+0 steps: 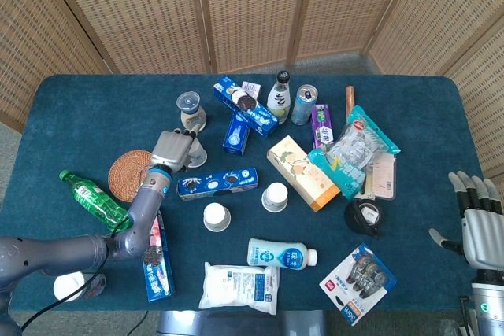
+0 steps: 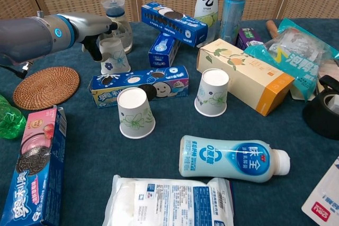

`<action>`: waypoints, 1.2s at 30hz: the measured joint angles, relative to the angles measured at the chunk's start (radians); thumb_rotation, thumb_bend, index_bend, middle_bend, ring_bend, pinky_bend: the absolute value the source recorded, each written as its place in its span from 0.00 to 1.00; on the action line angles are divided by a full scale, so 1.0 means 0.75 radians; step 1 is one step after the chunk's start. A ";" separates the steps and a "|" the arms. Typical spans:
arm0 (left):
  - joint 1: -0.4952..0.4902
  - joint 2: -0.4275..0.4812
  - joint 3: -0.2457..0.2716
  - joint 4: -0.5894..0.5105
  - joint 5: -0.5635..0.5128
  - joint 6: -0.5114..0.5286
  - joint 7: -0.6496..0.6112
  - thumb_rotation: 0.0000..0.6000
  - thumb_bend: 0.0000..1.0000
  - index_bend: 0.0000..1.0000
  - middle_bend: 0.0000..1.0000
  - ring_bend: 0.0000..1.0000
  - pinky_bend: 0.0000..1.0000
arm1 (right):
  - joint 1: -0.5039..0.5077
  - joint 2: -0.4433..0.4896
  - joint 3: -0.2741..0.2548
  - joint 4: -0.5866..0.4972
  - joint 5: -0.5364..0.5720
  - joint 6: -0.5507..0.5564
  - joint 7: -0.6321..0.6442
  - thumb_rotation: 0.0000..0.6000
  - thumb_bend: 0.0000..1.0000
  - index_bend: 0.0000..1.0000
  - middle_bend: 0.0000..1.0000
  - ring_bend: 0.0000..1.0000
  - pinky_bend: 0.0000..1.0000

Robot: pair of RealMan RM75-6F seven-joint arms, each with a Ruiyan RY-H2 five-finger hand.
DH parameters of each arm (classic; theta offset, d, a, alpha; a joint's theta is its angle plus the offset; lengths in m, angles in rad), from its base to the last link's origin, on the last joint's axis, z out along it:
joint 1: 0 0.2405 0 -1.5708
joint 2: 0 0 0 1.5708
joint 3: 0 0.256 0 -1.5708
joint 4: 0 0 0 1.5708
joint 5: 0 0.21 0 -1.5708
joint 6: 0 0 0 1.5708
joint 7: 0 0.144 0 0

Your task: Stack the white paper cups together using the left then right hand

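Three white paper cups stand upside down on the blue table. The far-left cup [image 2: 114, 55] [image 1: 195, 153] sits against my left hand [image 1: 172, 149], between its dark thumb [image 2: 96, 51] and fingers hidden behind the cup. The hand seems to grip it with curled fingers. A second cup [image 2: 135, 112] [image 1: 216, 216] stands in front of the blue cookie box. The third cup [image 2: 213, 92] [image 1: 275, 197] stands beside the orange carton. My right hand [image 1: 478, 222] hovers with fingers spread off the table's right edge and holds nothing.
A woven coaster [image 1: 128, 173], a green bottle [image 1: 90, 194] and a pink cookie box [image 1: 153, 253] lie left of the cups. The blue cookie box [image 2: 140, 86], orange carton [image 2: 244, 75], lying milk bottle [image 2: 233, 158] and a glass bottle [image 2: 117, 19] crowd around them.
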State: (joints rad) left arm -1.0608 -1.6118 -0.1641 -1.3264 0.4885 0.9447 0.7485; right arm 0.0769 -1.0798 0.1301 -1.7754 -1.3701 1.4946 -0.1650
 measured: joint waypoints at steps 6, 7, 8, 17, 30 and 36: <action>0.016 0.026 -0.006 -0.041 0.014 0.012 -0.011 1.00 0.57 0.03 0.35 0.28 0.53 | -0.001 0.001 -0.001 -0.004 0.000 0.002 -0.004 1.00 0.00 0.00 0.00 0.00 0.00; 0.017 0.033 -0.008 -0.053 0.017 0.014 -0.014 1.00 0.57 0.03 0.35 0.28 0.53 | -0.001 0.001 -0.001 -0.004 0.000 0.002 -0.005 1.00 0.00 0.00 0.00 0.00 0.00; 0.020 0.044 -0.011 -0.072 0.021 0.016 -0.017 1.00 0.57 0.03 0.35 0.28 0.53 | -0.001 0.001 0.000 -0.004 0.001 0.002 -0.005 1.00 0.00 0.00 0.00 0.00 0.00; 0.029 0.215 -0.023 -0.357 0.082 0.065 -0.001 1.00 0.56 0.03 0.34 0.27 0.53 | 0.002 -0.007 -0.006 -0.005 -0.007 -0.002 -0.018 1.00 0.00 0.00 0.00 0.00 0.00; 0.050 0.552 -0.037 -0.838 0.186 0.104 -0.022 1.00 0.56 0.03 0.33 0.27 0.52 | 0.008 -0.027 -0.022 -0.004 -0.024 -0.011 -0.060 1.00 0.00 0.00 0.00 0.00 0.00; 0.064 0.656 -0.014 -0.971 0.235 0.056 -0.081 1.00 0.56 0.03 0.33 0.27 0.52 | 0.010 -0.038 -0.028 -0.004 -0.031 -0.012 -0.081 1.00 0.00 0.00 0.00 0.00 0.00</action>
State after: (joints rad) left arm -1.0127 -1.1198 -0.1746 -2.0544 0.6647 0.9870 0.6881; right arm 0.0845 -1.1079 0.1090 -1.7783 -1.3935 1.4856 -0.2255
